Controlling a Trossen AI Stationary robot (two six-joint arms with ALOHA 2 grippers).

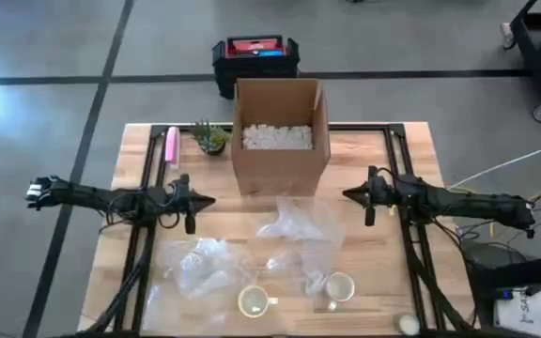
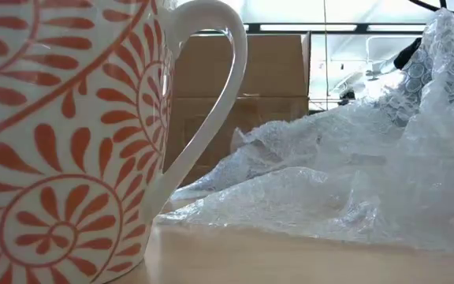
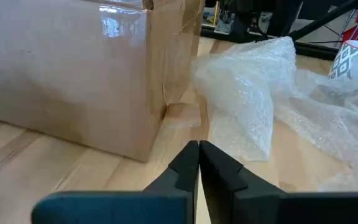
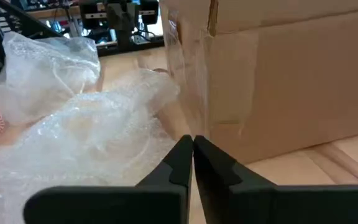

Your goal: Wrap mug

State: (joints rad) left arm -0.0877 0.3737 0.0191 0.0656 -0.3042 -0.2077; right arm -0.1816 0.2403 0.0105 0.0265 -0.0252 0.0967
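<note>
Two mugs stand upright on their bases near the table's front edge, one left of the other. The low view shows a white mug with an orange pattern close up, its handle facing the bubble wrap. One sheet of crumpled bubble wrap lies in front of the cardboard box, and another lies at the front left. My left gripper hovers shut to the left of the box front. My right gripper hovers shut to its right. Both hold nothing.
The open box holds white packing peanuts. A pink object and a small plant sit at the far left of the table. A black and red case stands on the floor beyond the table. A small white object lies at the front right.
</note>
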